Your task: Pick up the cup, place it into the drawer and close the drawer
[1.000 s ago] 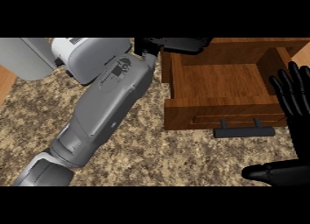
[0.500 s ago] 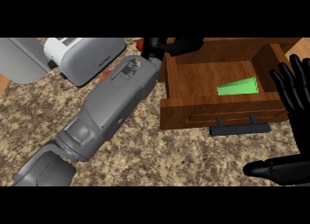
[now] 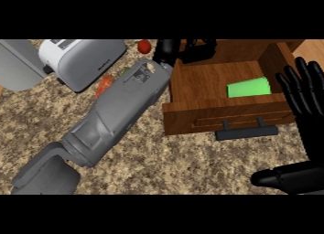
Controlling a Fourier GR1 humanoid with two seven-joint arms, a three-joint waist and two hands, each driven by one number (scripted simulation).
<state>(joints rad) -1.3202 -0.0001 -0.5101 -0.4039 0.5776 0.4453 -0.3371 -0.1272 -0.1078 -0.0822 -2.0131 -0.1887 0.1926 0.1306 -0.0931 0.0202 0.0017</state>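
A green cup point(image 3: 249, 87) lies on its side inside the open wooden drawer point(image 3: 191, 119), toward its right half, with no hand on it. My left hand point(image 3: 185, 50) is at the drawer's back left corner near the top of the view, fingers relaxed and holding nothing; its grey forearm point(image 3: 117, 114) runs diagonally across the counter. At the right edge, beside the drawer's right wall, my right hand point(image 3: 308, 98) stays open with its fingers pointing up and its thumb low. The dark drawer handle point(image 3: 245, 132) sticks out from the front panel.
A white and grey toaster point(image 3: 83, 59) stands at the back left, next to a grey appliance point(image 3: 13, 64). A red round item point(image 3: 144, 45) and an orange item point(image 3: 105, 84) lie by the forearm. Speckled counter point(image 3: 185, 169) spreads in front of the drawer.
The green cup came into sight lying in the drawer as the left hand let it go. The left arm stayed about where it was, its hand at the drawer's back left corner. The right hand stayed put.
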